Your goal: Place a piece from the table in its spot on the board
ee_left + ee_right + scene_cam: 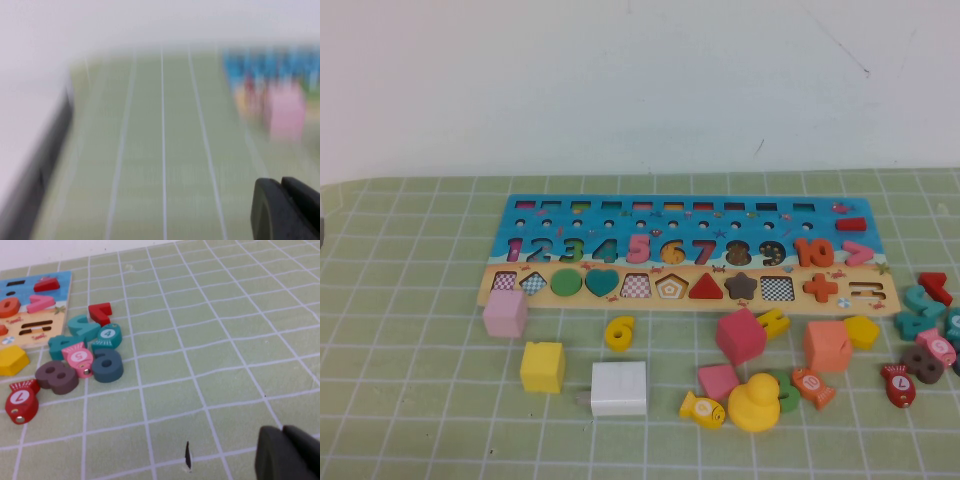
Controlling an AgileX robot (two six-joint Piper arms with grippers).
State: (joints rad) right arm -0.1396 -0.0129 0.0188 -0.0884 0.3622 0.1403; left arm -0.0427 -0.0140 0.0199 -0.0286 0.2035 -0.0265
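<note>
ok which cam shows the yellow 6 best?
High view: the yellow 6 lies fully visible on the mat, just below the board, between the pink cube and the magenta block. Neither wrist view shows it.

The yellow six (619, 332) lay just below the board (510, 215) with open mat around it; the white cube (619, 388) stood nearest.

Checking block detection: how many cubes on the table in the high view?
5. Pink cube by the board's left end; yellow cube and white cube nearer the robot; magenta cube and orange cube right of centre. None seem hidden. Left gripper and right gripper: over bare mat.
</note>
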